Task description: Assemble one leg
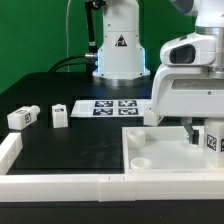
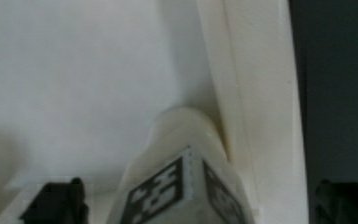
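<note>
My gripper (image 1: 203, 133) hangs over the right end of the large white tray-like piece (image 1: 160, 152). One leg (image 1: 212, 141), a white block with a black-and-white tag, stands between the fingers by the tray's right rim. In the wrist view the leg (image 2: 179, 180) rises between the two dark fingertips (image 2: 55, 202), with a strip of tray showing on each side of it. The jaws stand open around it. Two more legs (image 1: 22, 117) (image 1: 60, 114) lie on the black table at the exterior view's left.
The marker board (image 1: 110, 106) lies at the middle back, in front of the robot's base (image 1: 120, 55). A low white wall (image 1: 60, 184) runs along the table's front edge and up its left side.
</note>
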Tool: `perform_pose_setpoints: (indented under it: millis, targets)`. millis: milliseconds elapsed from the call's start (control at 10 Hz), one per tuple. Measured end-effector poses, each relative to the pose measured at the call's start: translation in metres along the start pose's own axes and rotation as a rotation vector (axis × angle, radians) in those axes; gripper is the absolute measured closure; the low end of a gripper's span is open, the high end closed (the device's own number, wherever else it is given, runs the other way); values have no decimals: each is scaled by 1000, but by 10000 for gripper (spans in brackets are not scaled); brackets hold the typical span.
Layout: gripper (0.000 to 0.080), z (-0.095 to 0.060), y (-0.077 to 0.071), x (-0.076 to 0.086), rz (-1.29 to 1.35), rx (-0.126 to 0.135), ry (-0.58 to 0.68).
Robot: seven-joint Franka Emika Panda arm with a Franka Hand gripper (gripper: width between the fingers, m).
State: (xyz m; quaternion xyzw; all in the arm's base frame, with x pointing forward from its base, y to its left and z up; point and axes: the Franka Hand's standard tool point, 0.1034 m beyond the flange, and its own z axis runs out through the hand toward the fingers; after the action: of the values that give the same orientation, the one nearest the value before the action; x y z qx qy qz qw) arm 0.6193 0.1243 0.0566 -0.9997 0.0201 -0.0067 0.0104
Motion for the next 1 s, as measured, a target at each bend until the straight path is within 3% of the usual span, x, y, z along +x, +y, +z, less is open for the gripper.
perform_pose_setpoints:
  millis: [300, 500, 800, 1000]
  targets:
    - [150, 0, 7, 1, -327, -24, -4]
    - [150, 0, 8, 1, -351, -25, -4]
    - [538, 0, 8, 1, -351, -26, -4]
    - [534, 0, 8, 1, -330, -25, -4]
